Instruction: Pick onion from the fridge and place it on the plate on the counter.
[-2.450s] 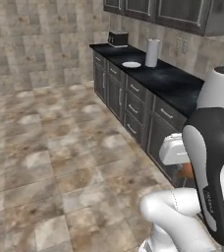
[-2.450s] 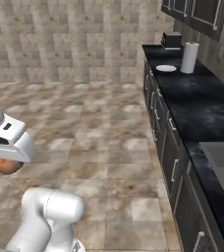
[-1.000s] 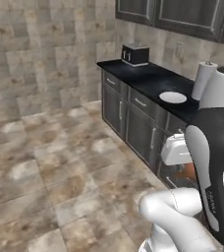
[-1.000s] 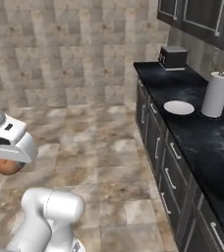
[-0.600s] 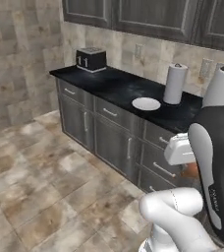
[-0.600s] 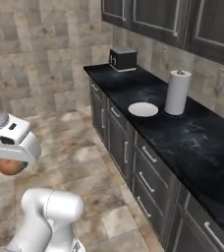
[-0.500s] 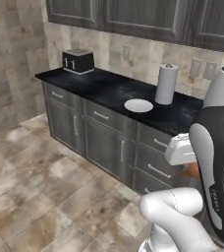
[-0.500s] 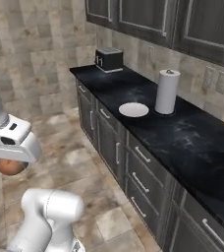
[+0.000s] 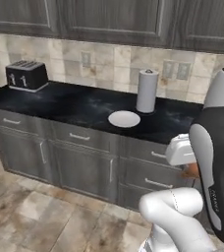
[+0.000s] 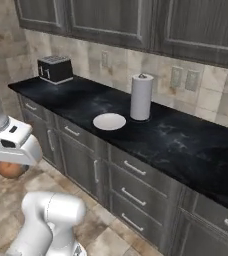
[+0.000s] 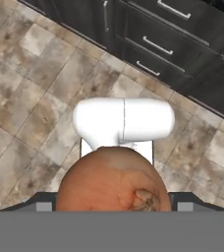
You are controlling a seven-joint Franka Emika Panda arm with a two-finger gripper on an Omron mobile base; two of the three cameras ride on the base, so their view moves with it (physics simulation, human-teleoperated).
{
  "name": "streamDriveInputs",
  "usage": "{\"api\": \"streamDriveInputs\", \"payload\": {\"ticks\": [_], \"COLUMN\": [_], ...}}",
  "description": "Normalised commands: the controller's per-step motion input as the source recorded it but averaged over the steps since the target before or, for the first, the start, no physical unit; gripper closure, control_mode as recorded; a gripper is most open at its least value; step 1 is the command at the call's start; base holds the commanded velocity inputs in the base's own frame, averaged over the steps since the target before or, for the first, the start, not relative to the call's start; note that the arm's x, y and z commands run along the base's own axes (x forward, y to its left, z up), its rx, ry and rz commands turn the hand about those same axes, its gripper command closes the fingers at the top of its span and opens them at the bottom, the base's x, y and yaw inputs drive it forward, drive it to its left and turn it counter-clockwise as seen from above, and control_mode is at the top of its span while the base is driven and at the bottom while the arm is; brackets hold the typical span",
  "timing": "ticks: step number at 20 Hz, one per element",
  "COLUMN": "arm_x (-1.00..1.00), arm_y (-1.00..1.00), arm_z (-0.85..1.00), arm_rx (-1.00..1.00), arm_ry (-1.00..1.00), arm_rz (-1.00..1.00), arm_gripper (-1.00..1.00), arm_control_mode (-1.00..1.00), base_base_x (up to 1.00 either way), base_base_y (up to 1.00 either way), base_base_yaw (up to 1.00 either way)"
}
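While the onion (image 11: 113,179) sits clenched in the gripper (image 10: 12,167), low beside the robot and well short of the plate (image 10: 109,121) on the counter (image 10: 186,142), a fast lift could likely jolt it loose, or a careless swing topple the paper-towel roll (image 10: 141,97). Since half a second ago the base has turned, bringing the plate closer and more centred.

Counter (image 10: 186,140) black marbled, glossy; plate (image 10: 109,121) smooth white; onion (image 11: 114,182) smooth orange-brown skin.
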Motion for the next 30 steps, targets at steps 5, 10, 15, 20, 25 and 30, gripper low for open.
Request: {"api": "streamDriveInputs", "payload": {"ticks": [5,10,15,20,25,30], "arm_x": [0.0,0.0,0.0,0.0,0.0,0.0], "arm_y": [0.0,0.0,0.0,0.0,0.0,0.0], "arm_z": [0.0,0.0,0.0,0.0,0.0,0.0], "arm_rx": [0.0,0.0,0.0,0.0,0.0,0.0], "arm_ry": [0.0,0.0,0.0,0.0,0.0,0.0], "arm_rz": [0.0,0.0,0.0,0.0,0.0,0.0], "arm_gripper": [1.0,1.0,1.0,1.0,1.0,1.0], "arm_control_mode": [1.0,1.0,1.0,1.0,1.0,1.0], "base_base_x": [0.73,0.63,0.68,0.61,0.47,0.49], "base_base_y": [1.0,0.99,0.95,0.66,0.37,-0.02], "base_base_yaw": [-0.58,-0.56,-0.52,-0.32,-0.13,-0.01]}}
